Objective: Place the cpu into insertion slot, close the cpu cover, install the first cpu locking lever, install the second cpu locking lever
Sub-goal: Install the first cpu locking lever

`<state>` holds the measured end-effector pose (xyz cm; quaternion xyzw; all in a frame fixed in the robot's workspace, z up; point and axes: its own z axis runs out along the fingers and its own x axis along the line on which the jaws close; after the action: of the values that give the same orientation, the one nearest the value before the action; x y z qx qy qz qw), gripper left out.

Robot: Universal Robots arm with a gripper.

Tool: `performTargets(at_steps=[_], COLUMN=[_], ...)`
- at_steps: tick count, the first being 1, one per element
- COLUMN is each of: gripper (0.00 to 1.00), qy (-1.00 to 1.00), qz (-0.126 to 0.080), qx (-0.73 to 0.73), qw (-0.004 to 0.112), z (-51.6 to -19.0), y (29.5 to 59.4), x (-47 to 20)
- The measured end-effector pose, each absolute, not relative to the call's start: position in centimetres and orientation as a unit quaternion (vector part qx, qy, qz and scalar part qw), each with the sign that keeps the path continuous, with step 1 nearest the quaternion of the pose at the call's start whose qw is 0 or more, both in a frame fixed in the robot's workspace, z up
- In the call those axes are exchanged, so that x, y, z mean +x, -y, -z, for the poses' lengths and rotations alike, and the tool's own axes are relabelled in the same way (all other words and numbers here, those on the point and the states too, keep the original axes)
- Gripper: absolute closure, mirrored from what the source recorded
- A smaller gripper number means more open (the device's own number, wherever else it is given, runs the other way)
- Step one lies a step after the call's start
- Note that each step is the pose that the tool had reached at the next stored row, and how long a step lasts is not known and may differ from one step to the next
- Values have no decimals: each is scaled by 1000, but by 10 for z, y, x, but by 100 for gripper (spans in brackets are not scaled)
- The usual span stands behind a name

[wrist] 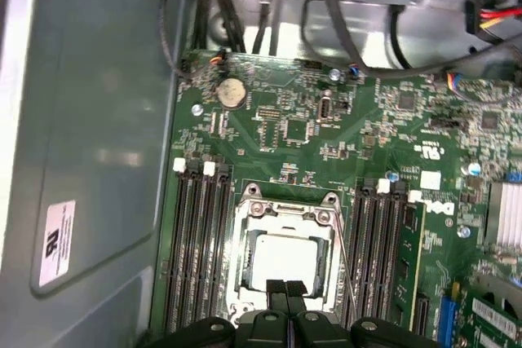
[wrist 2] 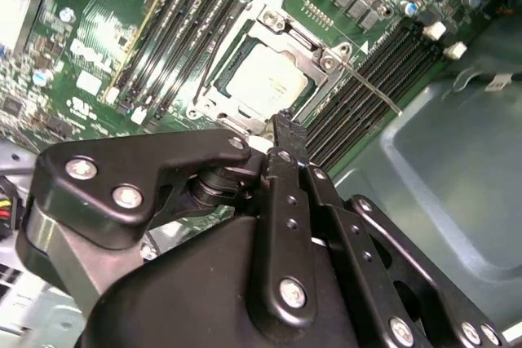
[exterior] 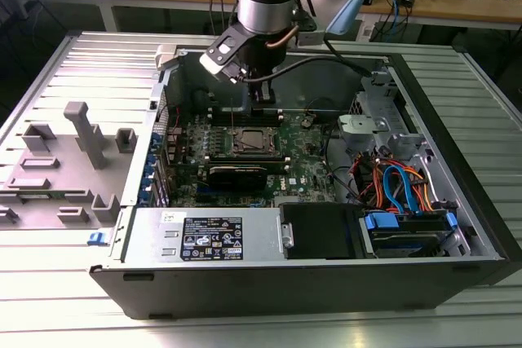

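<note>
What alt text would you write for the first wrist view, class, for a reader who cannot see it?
The gripper, fingers shut, is at the edge of the silvery cpu cover, which lies closed over the cpu. Black memory slots flank it on a green motherboard.

Cpu point(wrist: 285, 260): dull silver square, seated flat in the insertion slot point(wrist: 273, 219) near the middle of the green motherboard point(wrist: 367, 120). Cpu cover point(wrist: 242, 254): silvery frame lying down around the chip, whose top shows through the window. A thin wire locking lever point(wrist: 343, 262) angles out from the cover's edge; it is not latched.
</note>
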<state>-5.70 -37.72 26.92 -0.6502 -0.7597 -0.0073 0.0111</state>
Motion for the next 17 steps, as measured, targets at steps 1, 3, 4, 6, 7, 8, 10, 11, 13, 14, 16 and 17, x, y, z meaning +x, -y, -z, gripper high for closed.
performTargets(at_steps=[1, 3, 4, 6, 7, 8, 10, 11, 13, 14, 16, 17], gripper=[89, 89, 89, 89, 89, 89, 89, 89, 89, 89, 89, 89], qy=[765, 777, 788, 791, 791, 791, 791, 791, 792, 792, 798, 802], qz=[7, 7, 7, 7, 7, 7, 7, 7, 7, 7, 7, 7], qx=[-643, -629, -616, -612, -612, -612, -612, -612, -611, -610, -603, -597], qw=[11, 11, 11, 11, 11, 11, 11, 11, 11, 11, 12, 12], z=[-269, -269, -269, -269, -269, -269, -269, -269, -269, -269, -269, -269], y=[377, 377, 377, 377, 377, 377, 377, 377, 377, 377, 377, 377], x=[-57, -57, -57, -57, -57, -57, -57, -57, -57, -57, -57, -57])
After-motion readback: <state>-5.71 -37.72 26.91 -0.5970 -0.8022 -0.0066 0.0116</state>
